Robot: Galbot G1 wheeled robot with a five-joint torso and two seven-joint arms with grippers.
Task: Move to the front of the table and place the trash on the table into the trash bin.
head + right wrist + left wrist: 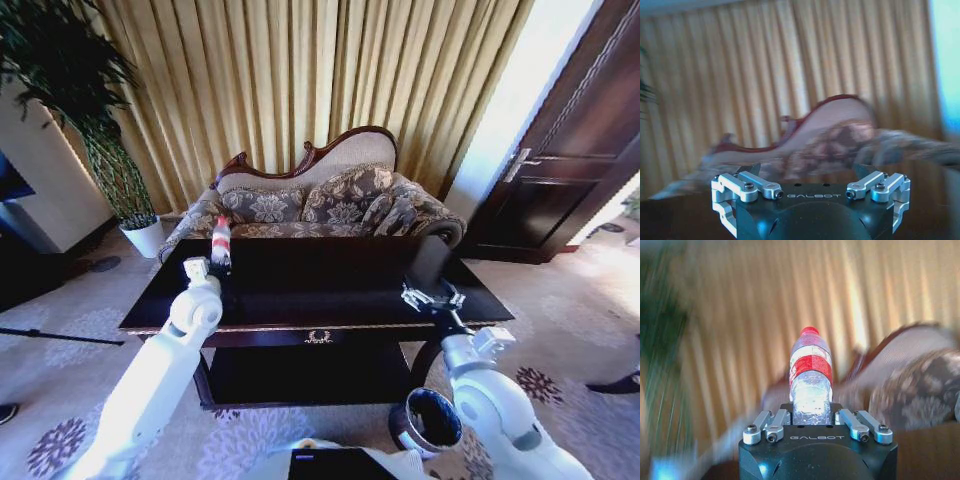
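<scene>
The table (330,285), dark and glossy, stands before the sofa (320,205). The trash bin (428,420), round with a light rim, sits on the floor by the table's front right corner. The left gripper (811,415) grasps the clear, red-capped bottle (810,375) upright above the table's left edge. The right gripper (812,187) hovers released over the right edge.

Clear bottle (810,380) with red cap and red-white label; near-black glossy table (330,285); floral-patterned sofa (320,205); gold curtains (300,80).
</scene>
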